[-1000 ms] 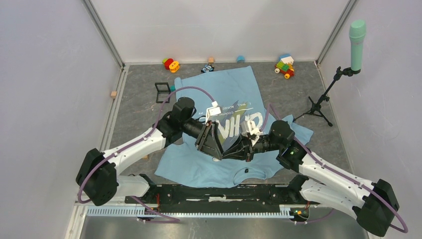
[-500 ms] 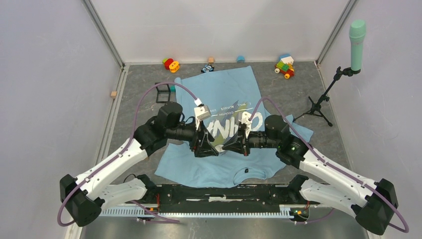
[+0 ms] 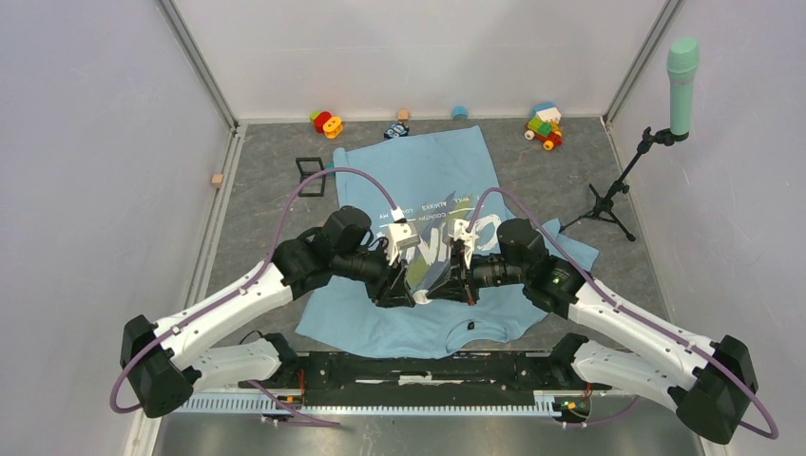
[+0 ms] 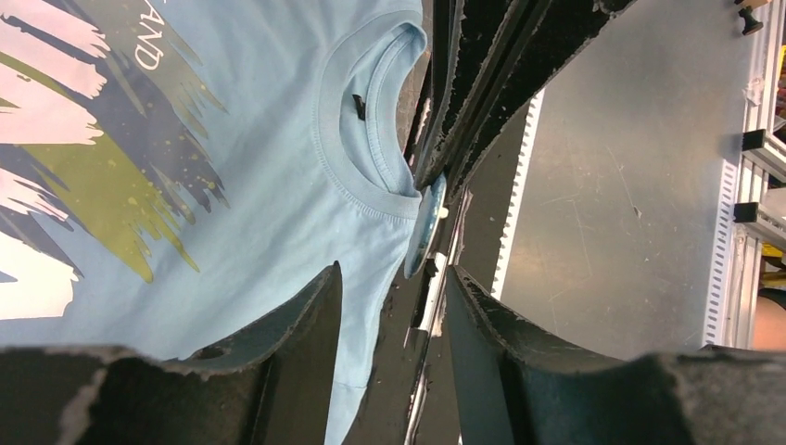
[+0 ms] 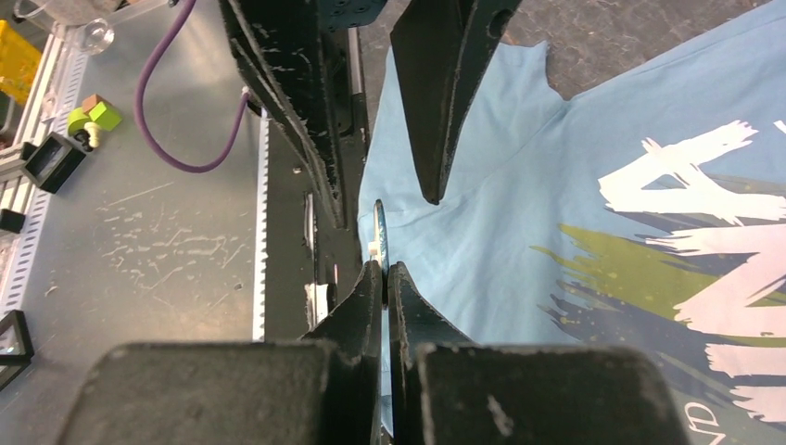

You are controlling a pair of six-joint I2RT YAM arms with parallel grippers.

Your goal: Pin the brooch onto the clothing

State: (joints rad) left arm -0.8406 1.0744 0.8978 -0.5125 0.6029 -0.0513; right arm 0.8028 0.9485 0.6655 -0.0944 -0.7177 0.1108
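The light blue shirt point(image 3: 428, 171) with the white print lies flat on the grey table; it shows in the left wrist view point(image 4: 232, 185) and the right wrist view point(image 5: 519, 185). My right gripper point(image 5: 385, 267) is shut on the brooch point(image 5: 378, 227), a small disc seen edge-on, held above the shirt near its collar. My left gripper point(image 4: 393, 273) is open, tip to tip with the right one, one finger on each side of the brooch point(image 4: 424, 227) without touching it. In the top view the left gripper point(image 3: 409, 285) and the right gripper point(image 3: 439, 282) meet over the shirt's near part.
A black square frame point(image 3: 310, 176) lies left of the shirt. Small toys point(image 3: 327, 123) point(image 3: 544, 125) stand along the back wall. A microphone stand point(image 3: 608, 195) with a green head stands at the right. The black rail point(image 3: 418, 366) runs along the near edge.
Half a second ago the two grippers were a little apart. The left gripper has turned, and its open fingers now flank the brooch held in the right gripper.
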